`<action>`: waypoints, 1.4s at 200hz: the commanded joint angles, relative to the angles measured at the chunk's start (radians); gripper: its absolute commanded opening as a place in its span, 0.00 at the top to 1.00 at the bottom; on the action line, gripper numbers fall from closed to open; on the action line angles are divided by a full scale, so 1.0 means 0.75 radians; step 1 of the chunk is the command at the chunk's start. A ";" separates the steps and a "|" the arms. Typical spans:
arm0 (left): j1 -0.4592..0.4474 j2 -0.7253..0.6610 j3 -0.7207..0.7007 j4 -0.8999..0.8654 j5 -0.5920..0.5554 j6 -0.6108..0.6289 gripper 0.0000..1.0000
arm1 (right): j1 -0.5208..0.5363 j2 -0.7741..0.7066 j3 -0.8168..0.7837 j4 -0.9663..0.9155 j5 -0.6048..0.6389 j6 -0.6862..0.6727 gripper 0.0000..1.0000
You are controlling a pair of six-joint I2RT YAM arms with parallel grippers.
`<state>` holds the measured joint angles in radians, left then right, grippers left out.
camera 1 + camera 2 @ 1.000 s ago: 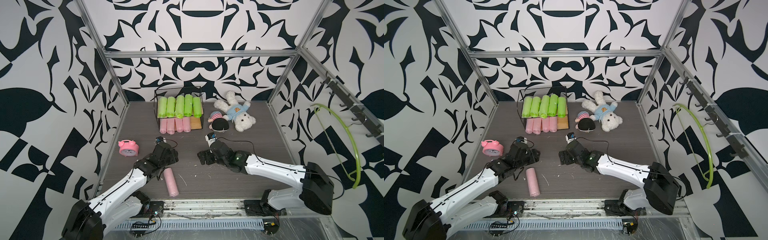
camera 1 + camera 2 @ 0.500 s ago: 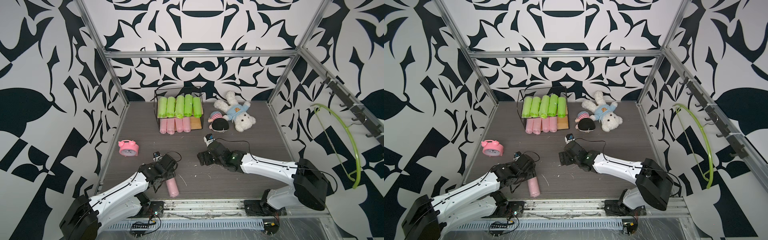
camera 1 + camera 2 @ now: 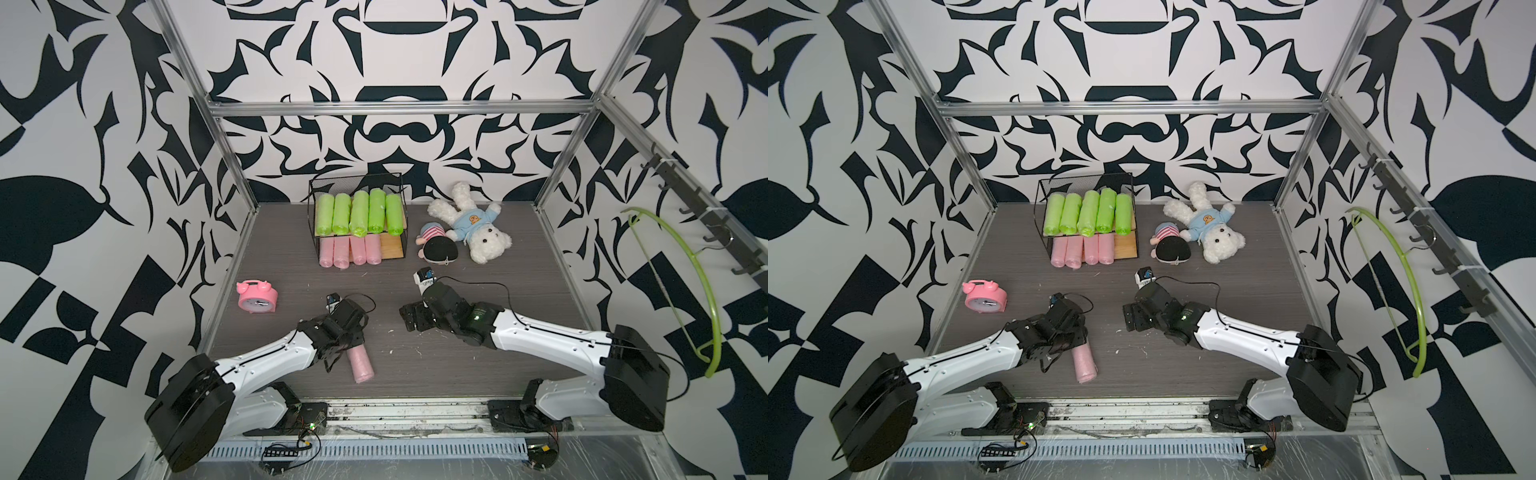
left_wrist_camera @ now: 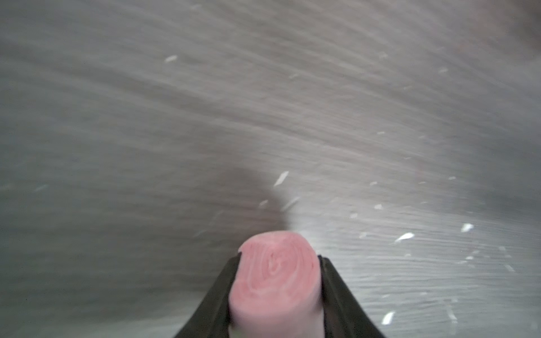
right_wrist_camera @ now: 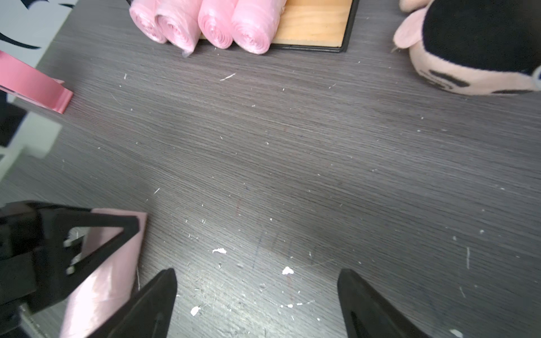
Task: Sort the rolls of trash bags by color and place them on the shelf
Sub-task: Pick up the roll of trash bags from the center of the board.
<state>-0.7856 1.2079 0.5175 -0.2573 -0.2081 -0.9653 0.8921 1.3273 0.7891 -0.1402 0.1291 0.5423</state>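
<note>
Pulled back, clamped left gripper (image 4: 278, 257) jaws on the pale-pink film-wrapped roll (image 3: 360, 368) at the grey tabletop (image 3: 457, 374) front, right gripper (image 5: 257, 270) jaws gaping; pinched near one end, could slip before the wire-framed wooden shelf (image 3: 392, 246).

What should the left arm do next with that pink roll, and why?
Probably lift it: the left end effector has its jaws against both sides of the loose pink roll, and the shelf's lower board has bare space beside four pink rolls.
</note>
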 commanded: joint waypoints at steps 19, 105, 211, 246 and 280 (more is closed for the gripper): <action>-0.004 0.079 0.230 0.333 0.155 0.167 0.61 | -0.213 -0.094 -0.121 0.266 -0.592 0.023 0.08; 0.013 0.107 0.291 0.521 0.091 -0.142 0.64 | -0.139 -0.106 -0.321 0.884 -0.587 0.427 0.06; 0.026 -0.005 0.204 0.669 0.019 -0.368 0.64 | 0.052 -0.028 -0.371 1.109 -0.150 0.469 0.25; 0.035 -0.011 0.186 0.688 0.030 -0.394 0.64 | 0.052 -0.030 -0.365 1.106 -0.129 0.447 0.34; 0.047 -0.015 0.170 0.701 0.036 -0.415 0.63 | 0.055 -0.042 -0.371 1.108 -0.122 0.442 0.43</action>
<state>-0.7635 1.2270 0.6651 0.2195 -0.1852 -1.2560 0.9360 1.3231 0.5095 0.6418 -0.0143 0.8860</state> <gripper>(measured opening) 0.402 0.596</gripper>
